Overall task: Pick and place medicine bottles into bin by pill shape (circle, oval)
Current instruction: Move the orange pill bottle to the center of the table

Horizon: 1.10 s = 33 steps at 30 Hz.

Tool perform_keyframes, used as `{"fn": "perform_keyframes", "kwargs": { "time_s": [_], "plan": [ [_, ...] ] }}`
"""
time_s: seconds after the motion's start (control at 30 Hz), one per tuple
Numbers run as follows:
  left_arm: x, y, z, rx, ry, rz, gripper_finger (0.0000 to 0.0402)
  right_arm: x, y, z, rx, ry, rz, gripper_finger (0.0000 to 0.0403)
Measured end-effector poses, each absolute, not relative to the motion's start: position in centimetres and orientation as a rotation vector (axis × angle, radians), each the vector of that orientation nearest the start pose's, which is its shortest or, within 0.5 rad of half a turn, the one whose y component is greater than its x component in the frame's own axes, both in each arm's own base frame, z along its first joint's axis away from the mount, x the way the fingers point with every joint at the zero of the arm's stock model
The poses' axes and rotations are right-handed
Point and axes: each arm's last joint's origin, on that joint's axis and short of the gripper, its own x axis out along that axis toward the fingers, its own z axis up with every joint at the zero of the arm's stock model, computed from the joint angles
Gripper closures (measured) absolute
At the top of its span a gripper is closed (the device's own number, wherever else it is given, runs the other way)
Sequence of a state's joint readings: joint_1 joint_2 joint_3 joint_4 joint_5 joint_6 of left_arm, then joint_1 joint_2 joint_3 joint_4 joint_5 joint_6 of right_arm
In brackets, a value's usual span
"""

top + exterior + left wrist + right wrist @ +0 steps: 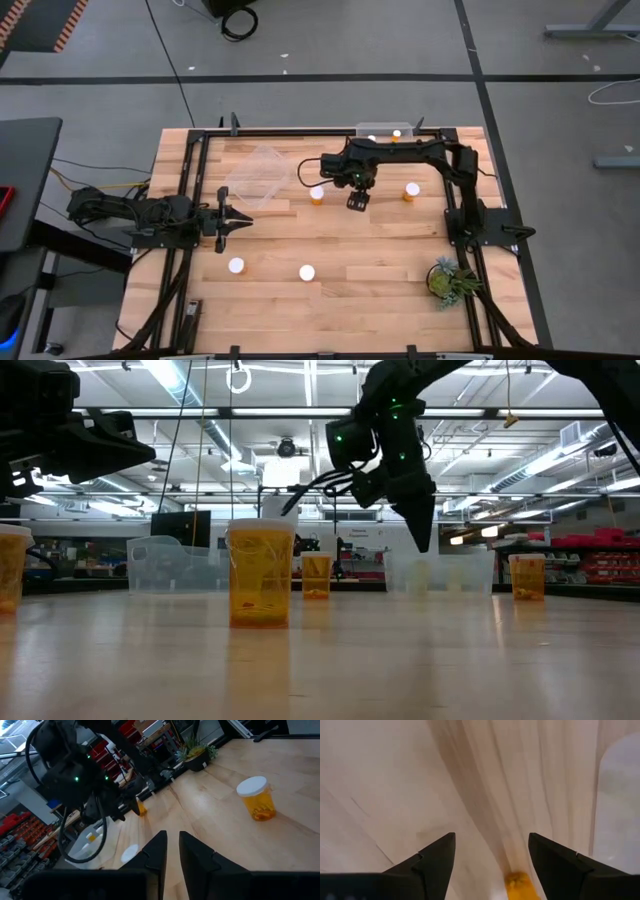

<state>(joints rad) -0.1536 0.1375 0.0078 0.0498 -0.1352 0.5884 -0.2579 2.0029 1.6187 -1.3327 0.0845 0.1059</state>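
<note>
The right claw (357,201) is hanging open and empty above the tabletop (380,250) near its far edge, between two bottles (317,194) (412,190). Two more bottles (236,266) (307,272) are standing toward the near edge. The left claw (243,219) is waiting shut and empty by the left edge, beside a clear bin (256,175).

The right arm reached in from its base on the table's right side, bent across the middle, with its wrist pointing down. The right gripper (356,203) hung above the wood, its two fingers (436,860) spread apart (nothing between them). The left arm lay low at the left edge, the left gripper (240,219) closed, pointing inward.
</note>
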Motion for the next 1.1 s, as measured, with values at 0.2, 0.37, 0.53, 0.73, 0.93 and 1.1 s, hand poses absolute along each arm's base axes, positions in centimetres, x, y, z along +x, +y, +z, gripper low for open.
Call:
{"fn": "perform_keyframes", "kwargs": {
  "time_s": [0.2, 0.37, 0.53, 0.73, 0.93, 1.1],
  "plan": [
    [10.5, -1.2, 16.0, 0.599, 0.071, -0.041, 0.035, 34.5, -10.4, 20.5, 0.258, 1.746, -0.367, 0.0146],
    [10.5, -1.2, 16.0, 0.599, 0.071, -0.041, 0.0347, 33.0, -10.9, 20.0, 0.287, 1.832, -0.379, 0.0147],
    [10.5, -1.2, 16.0, 0.599, 0.071, -0.042, 0.0342, 30.4, -11.4, 21.9, 0.303, 1.777, -0.472, 0.0147],
    [10.5, -1.2, 16.0, 0.599, 0.071, -0.042, 0.035, 25.5, -11.3, 24.7, 0.325, 1.578, -0.619, 0.0145],
    [10.5, -1.2, 16.0, 0.599, 0.071, -0.041, 0.0346, 20.5, -10.6, 25.1, 0.379, 1.499, -0.665, 0.0119],
    [10.5, -1.2, 16.0, 0.599, 0.072, -0.042, 0.0342, 18.0, -10.5, 24.8, 0.451, 1.475, -0.715, 0.0085]
  ]
}}
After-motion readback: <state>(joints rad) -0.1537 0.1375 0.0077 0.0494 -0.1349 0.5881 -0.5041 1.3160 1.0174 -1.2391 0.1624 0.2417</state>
